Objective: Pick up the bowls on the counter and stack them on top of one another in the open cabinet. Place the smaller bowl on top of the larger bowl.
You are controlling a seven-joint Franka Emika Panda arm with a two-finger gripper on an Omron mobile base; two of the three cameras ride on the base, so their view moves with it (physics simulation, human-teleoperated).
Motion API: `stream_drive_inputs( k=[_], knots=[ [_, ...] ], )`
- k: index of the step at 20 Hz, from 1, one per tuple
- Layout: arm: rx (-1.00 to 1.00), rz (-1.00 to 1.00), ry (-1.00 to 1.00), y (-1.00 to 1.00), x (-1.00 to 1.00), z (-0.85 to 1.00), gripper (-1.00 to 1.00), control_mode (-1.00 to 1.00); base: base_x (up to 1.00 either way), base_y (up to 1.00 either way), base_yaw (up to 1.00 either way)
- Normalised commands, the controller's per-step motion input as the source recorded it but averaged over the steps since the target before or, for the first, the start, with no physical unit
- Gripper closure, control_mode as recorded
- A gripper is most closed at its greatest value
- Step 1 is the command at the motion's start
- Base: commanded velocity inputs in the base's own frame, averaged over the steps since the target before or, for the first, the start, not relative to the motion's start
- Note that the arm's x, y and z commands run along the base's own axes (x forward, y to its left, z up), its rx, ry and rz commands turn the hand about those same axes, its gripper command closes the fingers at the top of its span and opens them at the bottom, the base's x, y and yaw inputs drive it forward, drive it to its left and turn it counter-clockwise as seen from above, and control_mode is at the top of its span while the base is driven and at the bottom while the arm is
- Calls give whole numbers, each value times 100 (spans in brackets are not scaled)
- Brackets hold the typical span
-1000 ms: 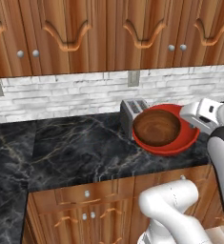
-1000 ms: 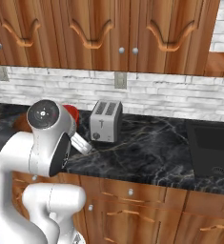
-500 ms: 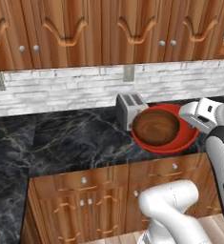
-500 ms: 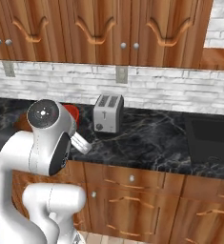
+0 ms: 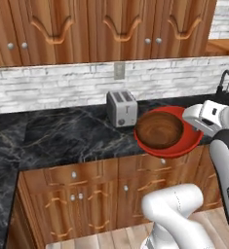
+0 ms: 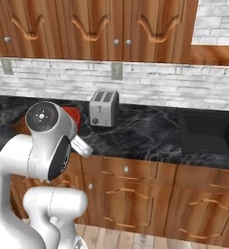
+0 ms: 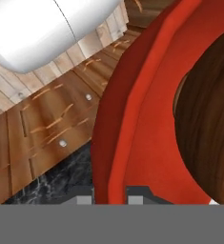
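The wide red bowl (image 5: 184,142) is held off the black marble counter (image 5: 62,136), with the smaller brown wooden bowl (image 5: 160,130) nested inside it. My gripper (image 5: 194,124) is shut on the red bowl's right rim. In the hand view the red bowl (image 7: 147,109) has its rim pinched by my gripper (image 7: 109,199), and the brown bowl (image 7: 208,119) lies at the right. A sliver of the red bowl (image 6: 73,116) shows behind my arm. The open cabinet (image 5: 224,46) is at the upper right, also seen as the open cabinet (image 6: 214,52).
A silver toaster (image 5: 122,108) stands at the back of the counter, just left of the bowls, and is the toaster (image 6: 104,108) from the other side. A dark sink (image 6: 203,137) lies to the right, with a faucet (image 5: 225,78). Carved cabinet doors (image 5: 111,29) hang above.
The whole picture has shifted left, so the camera has moved right along the counter. The open cabinet has come into view at the upper right. The bowls stay in my gripper.
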Motion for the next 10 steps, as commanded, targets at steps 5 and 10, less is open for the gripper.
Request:
stream_drive_inputs(
  k=[5, 10],
  knots=[
    [0, 0, 0, 0, 0, 0, 100, 100, 7, -64, -5],
    [0, 0, 0, 0, 0, 0, 100, 100, 12, -68, -3]
  ],
)
